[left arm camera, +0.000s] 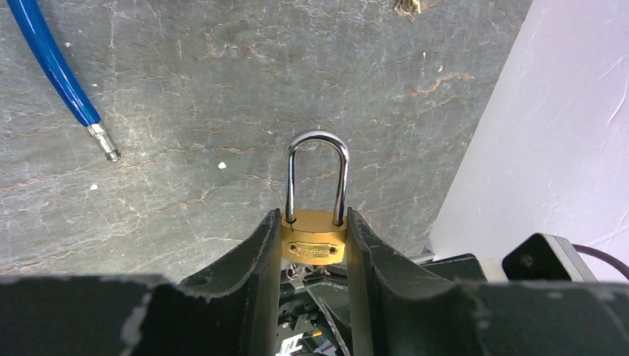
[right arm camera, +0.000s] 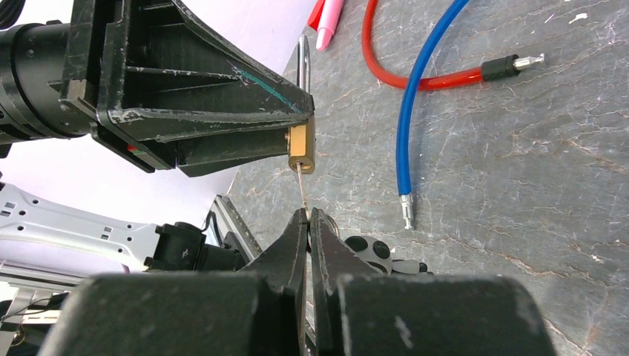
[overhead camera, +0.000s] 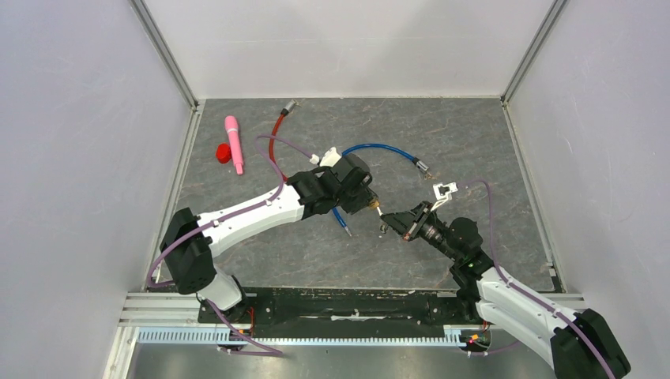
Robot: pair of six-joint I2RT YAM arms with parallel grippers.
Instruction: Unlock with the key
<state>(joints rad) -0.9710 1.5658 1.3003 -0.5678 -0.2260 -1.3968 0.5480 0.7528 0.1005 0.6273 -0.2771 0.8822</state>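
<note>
A brass padlock [left arm camera: 314, 239] with a steel shackle [left arm camera: 317, 170] is clamped by its body between the fingers of my left gripper [left arm camera: 314, 214]. Both shackle legs sit in the body. In the right wrist view the padlock [right arm camera: 302, 147] hangs at the tip of the left gripper's fingers [right arm camera: 222, 111]. A thin key [right arm camera: 300, 189] runs from its underside down into my right gripper [right arm camera: 308, 213], which is shut on the key's head. The key's tip meets the bottom of the lock. From above, both grippers [overhead camera: 370, 201] [overhead camera: 387, 222] meet tip to tip over the mat's middle.
A blue cable [overhead camera: 381, 150] curves behind the left gripper, and a red cable [overhead camera: 276, 130] lies further left. A pink pen-like stick [overhead camera: 234, 144] and a red cap [overhead camera: 223, 152] rest at the far left. White walls close in the grey mat [overhead camera: 474, 142].
</note>
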